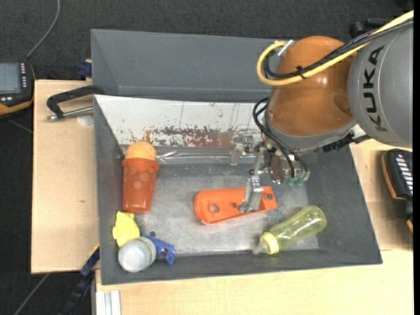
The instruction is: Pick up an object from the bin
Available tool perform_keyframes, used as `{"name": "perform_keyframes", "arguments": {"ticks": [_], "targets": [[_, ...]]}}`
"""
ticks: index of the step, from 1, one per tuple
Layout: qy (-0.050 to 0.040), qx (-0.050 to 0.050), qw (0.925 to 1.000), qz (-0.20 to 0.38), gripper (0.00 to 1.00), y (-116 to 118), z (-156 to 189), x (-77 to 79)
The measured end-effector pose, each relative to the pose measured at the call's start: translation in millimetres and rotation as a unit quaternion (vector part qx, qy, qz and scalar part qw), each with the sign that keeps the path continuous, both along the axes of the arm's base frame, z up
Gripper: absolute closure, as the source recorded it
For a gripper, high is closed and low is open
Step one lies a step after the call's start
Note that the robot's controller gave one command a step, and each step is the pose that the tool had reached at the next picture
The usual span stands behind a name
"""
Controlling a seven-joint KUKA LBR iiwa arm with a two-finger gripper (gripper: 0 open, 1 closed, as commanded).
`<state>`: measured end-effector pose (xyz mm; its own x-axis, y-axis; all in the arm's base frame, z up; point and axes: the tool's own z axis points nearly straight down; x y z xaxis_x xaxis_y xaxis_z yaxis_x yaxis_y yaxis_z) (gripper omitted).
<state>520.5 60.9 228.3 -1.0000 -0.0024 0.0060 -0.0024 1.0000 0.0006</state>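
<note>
Orange flat plastic piece point(226, 207) lies in the middle of the bin point(107, 209), looks light, hard and a bit slippery, best pinched across its thin right end, where the gripper point(252, 192) sits low, spread or closed I cannot tell.

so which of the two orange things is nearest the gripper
The flat orange piece in the middle: the gripper is right over its right end. The orange toy ice-cream cone with the pale scoop lies well apart, at the left.
</note>
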Motion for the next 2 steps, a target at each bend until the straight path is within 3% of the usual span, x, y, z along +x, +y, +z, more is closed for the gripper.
{"name": "perform_keyframes", "arguments": {"ticks": [1,2], "targets": [[-0.0046,0.001,1.0000,-0.001,0.00,0,5,1.6],[-0.0074,0.001,0.9984,0.057,0.00,1,-17,1.3]]}}
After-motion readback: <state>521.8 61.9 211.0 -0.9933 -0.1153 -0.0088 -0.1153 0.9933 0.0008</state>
